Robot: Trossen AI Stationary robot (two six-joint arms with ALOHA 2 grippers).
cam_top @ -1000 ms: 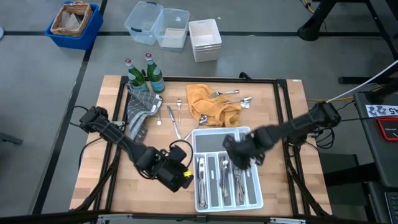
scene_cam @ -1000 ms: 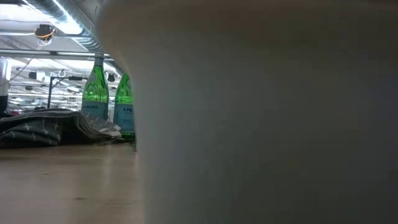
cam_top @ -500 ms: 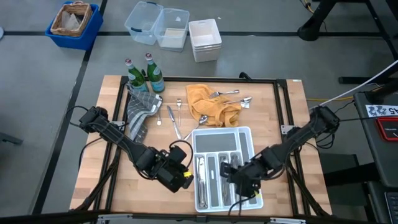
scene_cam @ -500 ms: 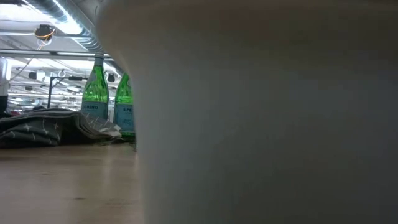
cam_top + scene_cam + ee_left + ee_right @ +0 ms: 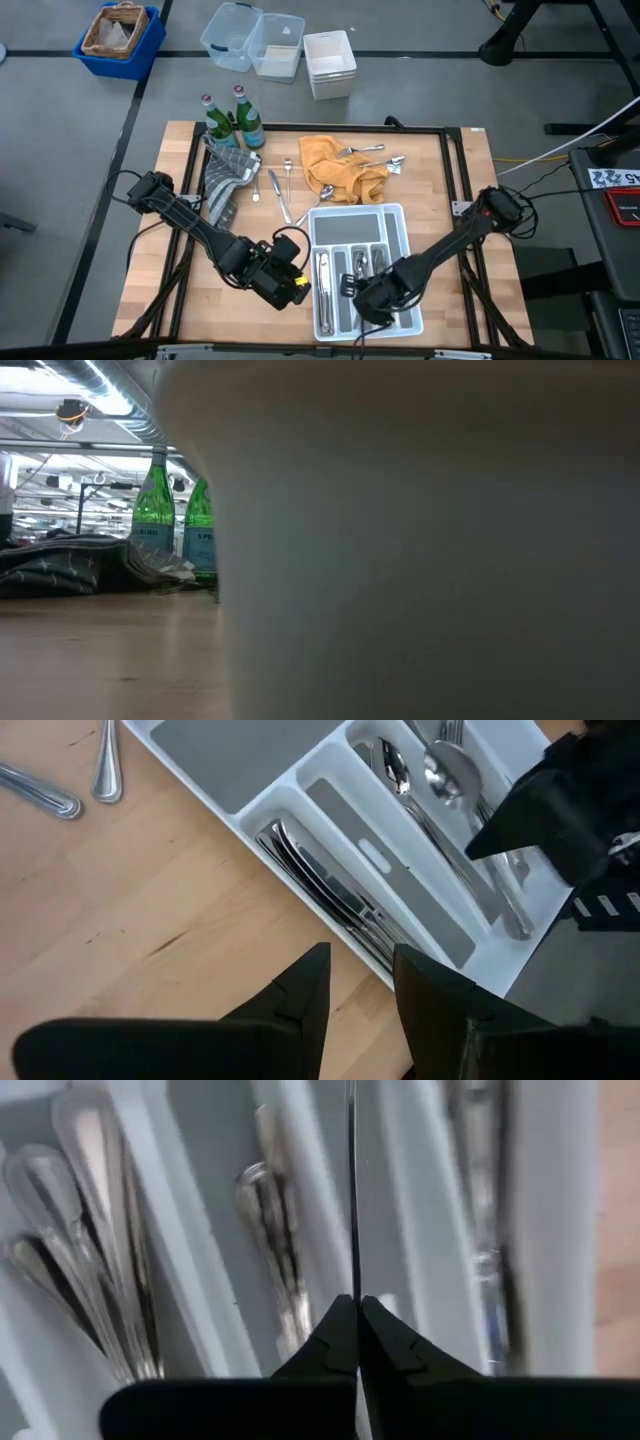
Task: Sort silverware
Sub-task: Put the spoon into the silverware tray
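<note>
The white tray sits at the table's near middle, with silverware in its long compartments. My right gripper is over the tray's near end, shut on a slim piece of silverware seen edge-on. My left gripper is just left of the tray, high over the wood, slightly open and empty. More forks and spoons lie on the orange cloth. Loose pieces lie on the wood left of it. My right gripper pinches the slim metal piece between its two fingers; the part beside the fingers shows only as a thin edge. The piece runs straight out ahead of the fingers, along the tray's compartments. Which end it holds I cannot tell.
Two green bottles stand at the far left of the table beside a grey cloth. Bins and a blue basket stand on the floor beyond. The low view is mostly blocked by a white wall.
My right gripper has gone from over the tray's right side toward the table's near edge and a little left, and now stands over the tray's near end. My left arm has kept still.
</note>
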